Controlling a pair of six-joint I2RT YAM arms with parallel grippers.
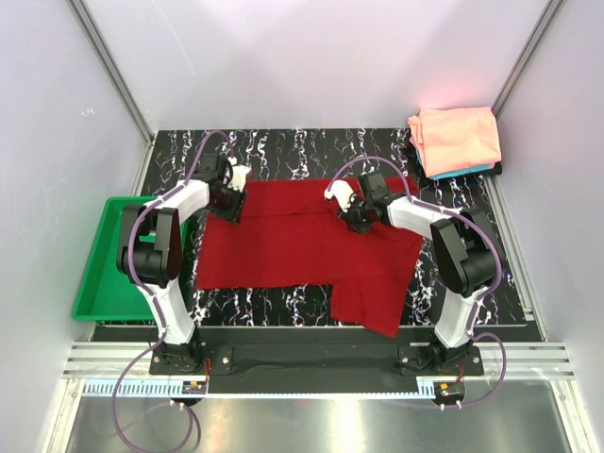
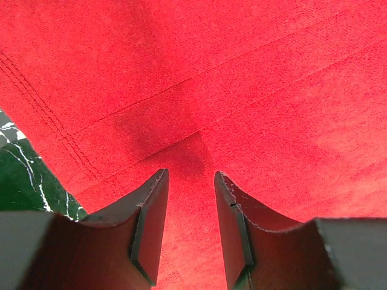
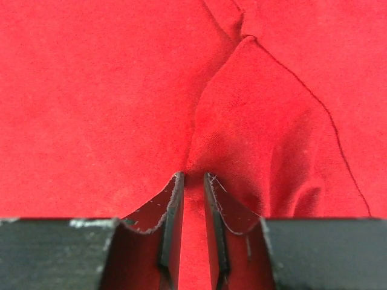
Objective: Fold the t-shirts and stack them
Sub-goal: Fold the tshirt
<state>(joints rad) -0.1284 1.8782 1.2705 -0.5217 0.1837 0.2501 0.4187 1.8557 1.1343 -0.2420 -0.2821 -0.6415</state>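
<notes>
The dark red t-shirt lies spread flat on the black marbled table, one sleeve hanging toward the front right. My left gripper rests at its far left corner. In the left wrist view that gripper is open, its tips on the red cloth with nothing between them. My right gripper sits on the shirt's body, right of centre. Its jaws are nearly together, pinching a raised ridge of the cloth. A folded salmon-pink t-shirt lies at the back right on a teal one.
A green plastic tray stands off the table's left edge beside the left arm. Grey walls with metal rails enclose the back and both sides. Bare marbled table shows behind the shirt and along the right side.
</notes>
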